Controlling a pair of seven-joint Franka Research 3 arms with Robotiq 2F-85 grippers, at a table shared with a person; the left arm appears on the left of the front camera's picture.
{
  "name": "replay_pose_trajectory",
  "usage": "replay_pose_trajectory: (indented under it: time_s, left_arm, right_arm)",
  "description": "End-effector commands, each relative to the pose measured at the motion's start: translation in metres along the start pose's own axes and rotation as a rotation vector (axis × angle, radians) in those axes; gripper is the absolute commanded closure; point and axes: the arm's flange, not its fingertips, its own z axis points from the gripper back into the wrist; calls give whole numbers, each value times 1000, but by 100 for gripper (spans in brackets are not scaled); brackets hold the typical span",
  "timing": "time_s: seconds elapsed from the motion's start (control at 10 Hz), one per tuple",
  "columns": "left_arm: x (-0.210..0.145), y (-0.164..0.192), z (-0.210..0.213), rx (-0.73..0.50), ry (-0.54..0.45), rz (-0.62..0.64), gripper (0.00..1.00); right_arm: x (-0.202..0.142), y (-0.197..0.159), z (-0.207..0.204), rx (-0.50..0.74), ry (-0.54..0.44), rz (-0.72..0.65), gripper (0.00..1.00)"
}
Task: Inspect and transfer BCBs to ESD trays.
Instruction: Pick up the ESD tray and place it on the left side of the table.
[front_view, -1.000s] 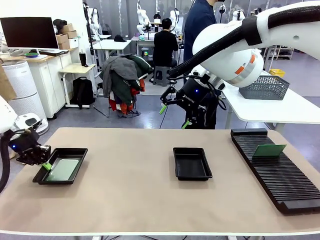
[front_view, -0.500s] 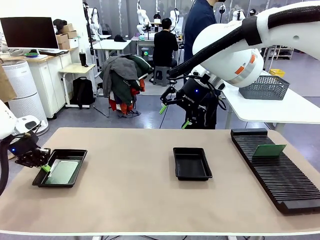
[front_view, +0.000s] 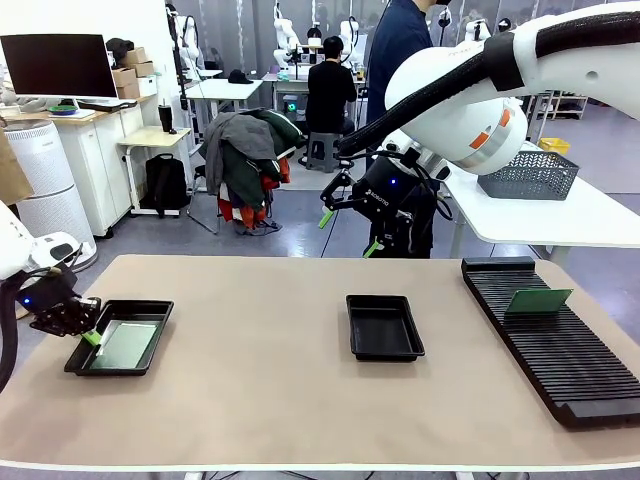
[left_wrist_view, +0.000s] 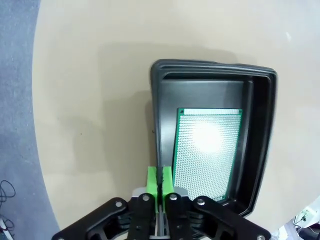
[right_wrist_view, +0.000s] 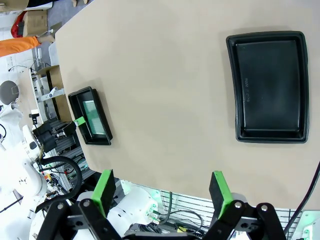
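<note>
BCB (left_wrist_view: 206, 150) lies flat in the left ESD tray (left_wrist_view: 156, 100), middle ESD tray (front_view: 384, 327) empty; left tool (left_wrist_view: 160, 180) pinched together, right tool (right_wrist_view: 161, 187) spread apart.

The table (front_view: 260, 400) has a matt beige, cloth-like top. The nine o'clock tray (left_wrist_view: 210, 92) and the centre tray (front_view: 385, 335) are smooth black plastic, faintly shiny. The board (left_wrist_view: 207, 150) is glossy green, finely dotted.

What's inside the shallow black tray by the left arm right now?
One flat green perforated circuit board lies on the floor of that shallow black plastic tray. Whatever is beneath the board is covered.
</note>
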Motion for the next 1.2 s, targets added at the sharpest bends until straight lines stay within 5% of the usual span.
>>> replay_pose_trajectory:
  time_s: [0.0,1.1]
  left_arm:
    - [-1,-5,0,16,12,-2,83]
    - [1,-71,75,307,52,-76,0]
  right_arm:
    - [0,1,0,-3,5,-11,0]
    - [0,1,0,-3,5,-11,0]
